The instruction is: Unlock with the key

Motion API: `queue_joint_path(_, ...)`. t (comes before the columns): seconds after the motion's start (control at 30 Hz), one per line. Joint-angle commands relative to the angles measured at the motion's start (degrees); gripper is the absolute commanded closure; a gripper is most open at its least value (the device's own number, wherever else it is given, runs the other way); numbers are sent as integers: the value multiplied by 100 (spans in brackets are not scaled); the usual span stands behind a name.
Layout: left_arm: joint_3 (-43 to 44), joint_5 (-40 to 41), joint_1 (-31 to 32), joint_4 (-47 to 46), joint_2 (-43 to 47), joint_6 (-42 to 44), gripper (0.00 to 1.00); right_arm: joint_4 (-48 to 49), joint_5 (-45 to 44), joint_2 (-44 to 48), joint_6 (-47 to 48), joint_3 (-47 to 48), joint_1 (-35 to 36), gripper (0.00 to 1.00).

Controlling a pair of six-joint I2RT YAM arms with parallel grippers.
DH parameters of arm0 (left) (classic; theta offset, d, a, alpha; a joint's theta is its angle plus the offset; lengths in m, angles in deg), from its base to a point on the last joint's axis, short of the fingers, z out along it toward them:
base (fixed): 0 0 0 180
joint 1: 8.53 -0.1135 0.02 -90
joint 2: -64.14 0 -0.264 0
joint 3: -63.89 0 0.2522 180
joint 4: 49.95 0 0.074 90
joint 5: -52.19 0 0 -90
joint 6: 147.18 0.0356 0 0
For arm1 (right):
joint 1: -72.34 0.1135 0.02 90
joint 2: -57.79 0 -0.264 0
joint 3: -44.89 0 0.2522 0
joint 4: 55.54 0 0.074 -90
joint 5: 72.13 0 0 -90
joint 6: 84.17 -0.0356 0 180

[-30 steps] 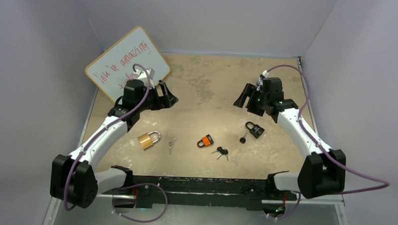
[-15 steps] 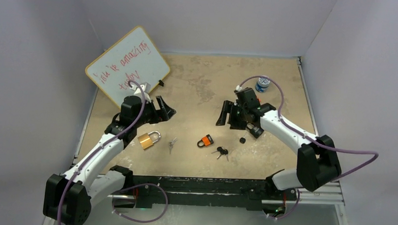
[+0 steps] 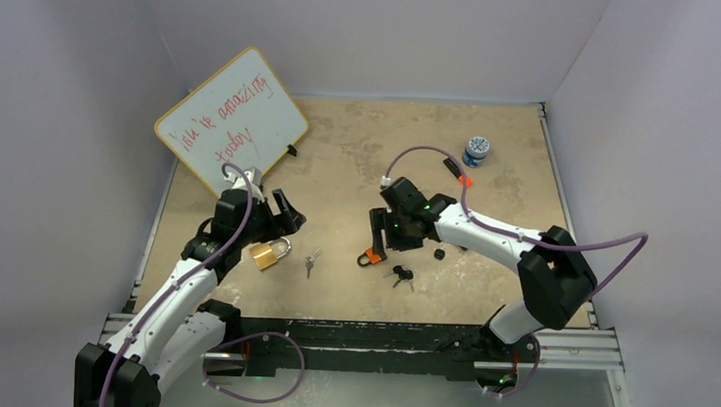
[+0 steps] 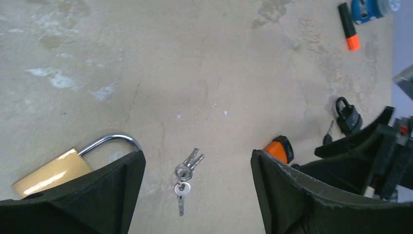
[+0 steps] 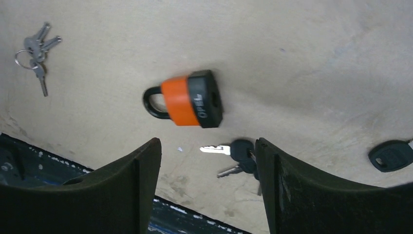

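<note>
A brass padlock point(image 3: 268, 253) with a steel shackle lies at the left, partly behind my left finger in the left wrist view point(image 4: 51, 170). My left gripper point(image 3: 288, 217) hovers open just beyond it, over a ring of silver keys point(image 4: 185, 173). At the centre lies an orange-and-black padlock point(image 5: 187, 100). Black-headed keys point(image 5: 241, 153) lie beside it. My right gripper point(image 5: 207, 144) is open above them and holds nothing. A small black padlock point(image 4: 348, 114) lies farther right; the right arm hides it from the top camera.
A whiteboard point(image 3: 233, 118) with red writing leans at the back left. A blue-and-white jar point(image 3: 475, 150) and a black-and-orange marker point(image 3: 458, 170) sit at the back right. A black-headed key lies near the right arm. The table's front rail point(image 3: 361, 335) runs just below the keys.
Both arms came forward, the right one also inward. The left gripper dropped towards the brass padlock. The right gripper swung left over the orange padlock, uncovering the jar and marker.
</note>
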Motion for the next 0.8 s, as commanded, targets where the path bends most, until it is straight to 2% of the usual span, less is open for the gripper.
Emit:
queue_joint_path(0.0,-15,764,19,728,206,-300,17,-193,-983,-157,98,818,737,28)
queue_joint_path(0.13,-25,965,18,1038,308,-472,17,-393,-1584,-605,-417,1291,1096,30)
queue_joint_path(0.23,-44,970,24,1171,362,-564,17,-466,-1763,-749,-581,1299,1212,32)
queue_joint_path(0.43,-209,744,22,1022,474,-514,17,-1751,-2844,-454,-1683,1014,1237,34)
queue_joint_path(0.6,-331,480,21,797,396,-551,17,-1500,-2603,340,-1774,196,1234,39)
queue_joint_path(0.77,-307,397,24,643,244,-515,17,-1426,-2335,374,-1403,-173,1131,49)
